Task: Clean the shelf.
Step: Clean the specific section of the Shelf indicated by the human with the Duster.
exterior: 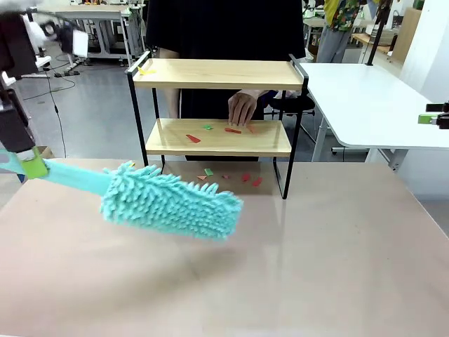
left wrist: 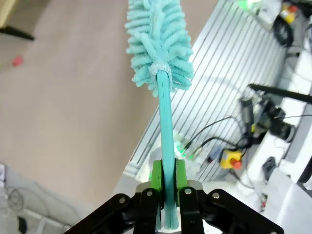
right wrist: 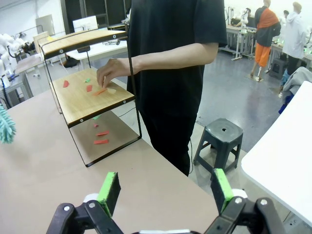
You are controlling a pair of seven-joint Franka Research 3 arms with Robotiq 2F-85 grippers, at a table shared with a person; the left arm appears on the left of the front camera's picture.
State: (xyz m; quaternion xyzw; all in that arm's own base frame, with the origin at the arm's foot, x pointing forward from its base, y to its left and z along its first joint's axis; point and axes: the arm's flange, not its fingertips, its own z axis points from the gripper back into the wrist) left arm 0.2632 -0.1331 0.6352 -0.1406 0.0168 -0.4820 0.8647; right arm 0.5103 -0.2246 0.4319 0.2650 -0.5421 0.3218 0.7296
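Observation:
The shelf [exterior: 216, 74] stands at the table's far side, its two wooden boards in a black frame. Red and green scraps [exterior: 193, 138] lie on its lower board, with more on the table beneath [exterior: 251, 180]. A person's hand [exterior: 242, 109] rests fingers-down on the lower board. My left gripper [exterior: 31, 167] is shut on the handle of a turquoise fluffy duster [exterior: 168, 203], whose head hangs over the table in front of the shelf. In the left wrist view the green pads [left wrist: 157, 178] clamp the handle [left wrist: 166, 126]. My right gripper [right wrist: 165, 192] is open and holds nothing, off the shelf's [right wrist: 92, 100] end.
A yellow scrap [exterior: 145, 70] lies on the upper board's left end. The person in black [right wrist: 170, 73] stands behind the shelf. A white table [exterior: 365, 98] sits at the right, with a black stool [right wrist: 219, 139] near it. The brown tabletop [exterior: 316, 267] spreads wide in front.

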